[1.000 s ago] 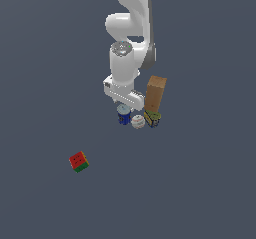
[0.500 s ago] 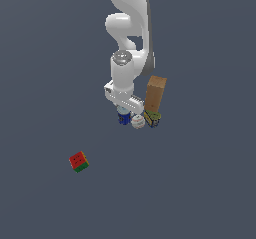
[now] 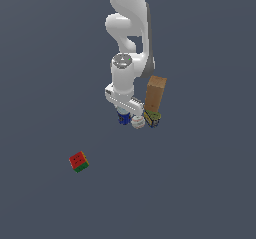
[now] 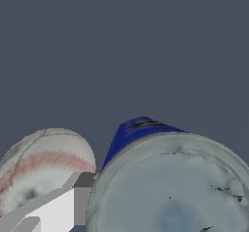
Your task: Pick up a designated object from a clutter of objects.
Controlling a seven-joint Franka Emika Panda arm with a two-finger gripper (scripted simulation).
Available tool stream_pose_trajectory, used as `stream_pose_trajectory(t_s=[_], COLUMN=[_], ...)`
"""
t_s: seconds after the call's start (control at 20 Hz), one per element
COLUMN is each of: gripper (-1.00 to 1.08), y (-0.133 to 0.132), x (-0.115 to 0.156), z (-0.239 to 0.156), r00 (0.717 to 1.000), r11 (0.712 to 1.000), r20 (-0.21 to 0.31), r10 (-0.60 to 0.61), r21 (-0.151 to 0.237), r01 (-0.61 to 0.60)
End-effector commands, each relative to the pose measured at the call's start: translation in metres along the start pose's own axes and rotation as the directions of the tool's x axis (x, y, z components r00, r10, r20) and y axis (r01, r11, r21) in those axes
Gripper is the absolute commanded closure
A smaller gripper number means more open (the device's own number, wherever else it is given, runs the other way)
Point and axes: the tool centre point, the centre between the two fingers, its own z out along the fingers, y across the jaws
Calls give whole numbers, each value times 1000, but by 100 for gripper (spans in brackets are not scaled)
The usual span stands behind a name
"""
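**Arm low over the cluster, can partly hidden beneath the hand**

The white arm reaches down from the top of the exterior view and covers much of what lies under it; its gripper sits right at the blue can, of which most of the blue wall and part of the lid show below the hand; whether the fingers are apart or pressed onto the can I cannot tell. Just to the exterior view's right stands the tall brown box, upright, its lower edge masked by the small things before it; the baseball rests just beside the can, and the yellow-green tin beside that, too small to read. The red-green cube lies well apart, tilted. In the wrist view the can's grey lid is cut off by the frame's edge; one pale finger lies between can and ball.
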Motion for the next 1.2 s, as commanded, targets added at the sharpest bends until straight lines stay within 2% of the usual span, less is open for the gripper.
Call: stream_pose_trajectory(t_s=[0.0,0.6,1.15], gripper=[108,108,108], y=[1,-4,-36], x=[0,-3,-23], z=[1,-7,-59], r00=[1000,1000,1000], r11=[1000,1000,1000], r20=[1,0,-2], r10=[1,0,1], r21=[-1,0,-2], r01=[-1,0,-1])
